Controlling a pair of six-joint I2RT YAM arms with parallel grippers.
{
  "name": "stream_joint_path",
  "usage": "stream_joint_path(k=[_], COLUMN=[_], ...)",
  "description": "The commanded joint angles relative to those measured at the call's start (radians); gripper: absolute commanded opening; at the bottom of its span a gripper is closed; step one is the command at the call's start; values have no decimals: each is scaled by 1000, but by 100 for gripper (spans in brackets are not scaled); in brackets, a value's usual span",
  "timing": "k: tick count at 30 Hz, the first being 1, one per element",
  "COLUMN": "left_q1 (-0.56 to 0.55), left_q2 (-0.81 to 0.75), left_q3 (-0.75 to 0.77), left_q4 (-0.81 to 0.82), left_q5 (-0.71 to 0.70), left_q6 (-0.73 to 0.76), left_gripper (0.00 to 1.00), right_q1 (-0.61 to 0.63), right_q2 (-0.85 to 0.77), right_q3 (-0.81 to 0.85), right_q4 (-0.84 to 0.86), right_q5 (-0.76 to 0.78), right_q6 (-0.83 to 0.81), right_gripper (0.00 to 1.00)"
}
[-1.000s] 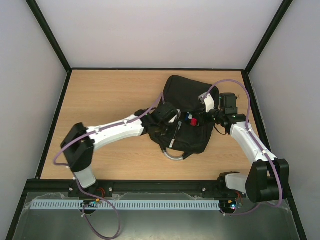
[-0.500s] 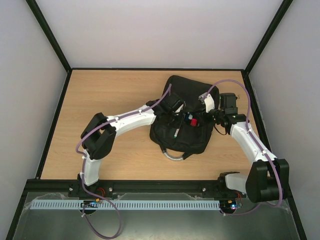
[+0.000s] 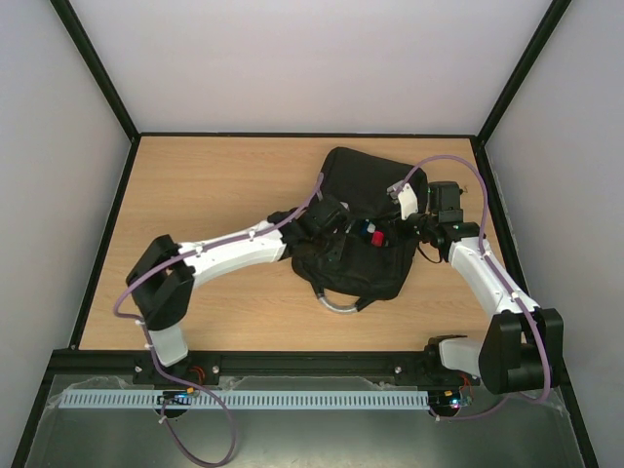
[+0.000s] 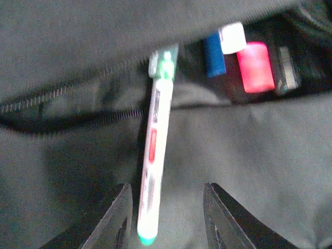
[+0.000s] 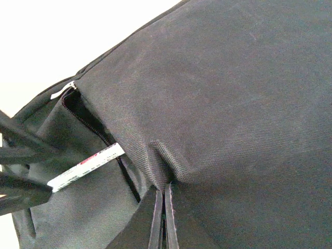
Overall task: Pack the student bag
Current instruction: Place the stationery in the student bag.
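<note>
The black student bag (image 3: pixel 366 190) lies on the wooden table, right of the middle, with its grey loop handle (image 3: pixel 336 304) toward me. My right gripper (image 5: pixel 164 199) is shut, pinching a fold of the bag's fabric at the pocket's edge. My left gripper (image 4: pixel 166 220) is open above the bag's front. A white pen with green ends (image 4: pixel 154 155) lies between its fingers, close to the left finger, with its far end inside the unzipped pocket. Blue (image 4: pixel 213 54), white and red (image 4: pixel 255 66) items sit in the pocket. The pen also shows in the right wrist view (image 5: pixel 85 166).
The bag's black strap (image 3: pixel 314 275) lies loose at its near left corner. The table's pale walls (image 3: pixel 115 224) run along the left, back and right edges; the bag lies close to the right one. Purple cables loop over both arms.
My left arm reached forward over the bag, then drew back, its elbow swinging left again. The right gripper has kept its pinch on the fabric without moving.
</note>
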Motion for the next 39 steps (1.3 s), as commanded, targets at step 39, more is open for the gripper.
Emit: stream_joint_path(k=[39], left_q1=[21], left_q2=[202], left_q3=[224], left_q4=[-43], left_q5=[-19], left_q6=[56], left_gripper=[2], right_q1=[-3], right_q2=[-1], right_q3=[17], right_q4=[-8], right_q5=[-49], right_q6=[-11], right_gripper=[1])
